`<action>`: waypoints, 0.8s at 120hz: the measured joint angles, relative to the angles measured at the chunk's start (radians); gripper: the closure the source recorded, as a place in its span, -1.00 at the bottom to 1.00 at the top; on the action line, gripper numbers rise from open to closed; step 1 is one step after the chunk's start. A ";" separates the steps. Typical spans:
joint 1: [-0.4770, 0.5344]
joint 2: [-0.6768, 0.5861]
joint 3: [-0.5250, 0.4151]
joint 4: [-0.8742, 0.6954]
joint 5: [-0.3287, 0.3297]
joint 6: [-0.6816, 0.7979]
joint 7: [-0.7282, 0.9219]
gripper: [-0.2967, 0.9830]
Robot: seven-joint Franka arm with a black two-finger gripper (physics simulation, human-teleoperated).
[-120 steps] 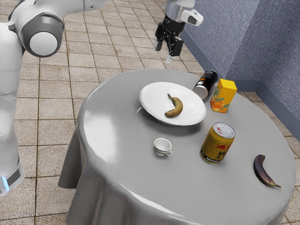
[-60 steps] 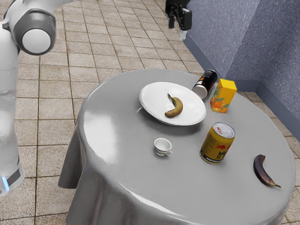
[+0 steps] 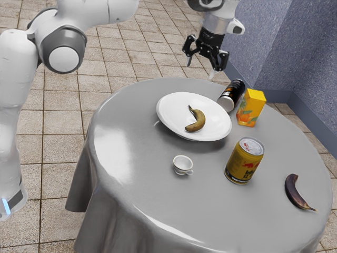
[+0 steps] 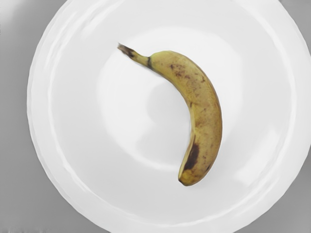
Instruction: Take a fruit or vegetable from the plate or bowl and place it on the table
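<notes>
Hanging with its fingers spread wide, the black claw (image 3: 201, 67) is above the white plate (image 3: 170, 109), and a brown-spotted yellow banana (image 4: 206, 111) lies on the plate beneath it.

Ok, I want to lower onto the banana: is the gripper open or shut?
Open: the exterior view shows the gripper with its fingers wide apart, nothing between them.

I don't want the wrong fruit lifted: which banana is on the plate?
The yellow banana, with brown marks; the dark purple banana lies on the table.
</notes>
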 joint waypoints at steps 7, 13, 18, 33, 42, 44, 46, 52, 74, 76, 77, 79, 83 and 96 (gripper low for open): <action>0.004 0.032 0.006 -0.001 -0.012 0.014 -0.059 -0.54; 0.004 0.048 0.008 -0.035 -0.020 0.038 -0.104 -0.54; 0.004 0.056 0.010 -0.059 -0.025 0.058 -0.139 -0.54; 0.005 0.073 0.041 -0.130 -0.074 0.118 -0.227 -0.54; 0.004 0.085 0.044 -0.142 -0.092 0.147 -0.270 -0.54; 0.003 0.087 0.045 -0.149 -0.094 0.154 -0.278 -0.54; 0.003 0.088 0.045 -0.157 -0.097 0.161 -0.286 -0.54; 0.003 0.090 0.045 -0.179 -0.101 0.183 -0.307 -0.54; 0.001 0.090 0.051 -0.230 -0.103 0.253 -0.366 -0.54; 0.000 0.090 0.051 -0.235 -0.103 0.258 -0.371 -0.54; -0.001 0.090 0.051 -0.237 -0.103 0.261 -0.373 -0.54; -0.002 0.090 0.051 -0.240 -0.103 0.266 -0.377 -0.54; -0.003 0.090 0.051 -0.246 -0.103 0.276 -0.385 -0.54; -0.005 0.094 0.051 -0.263 -0.102 0.302 -0.406 -0.54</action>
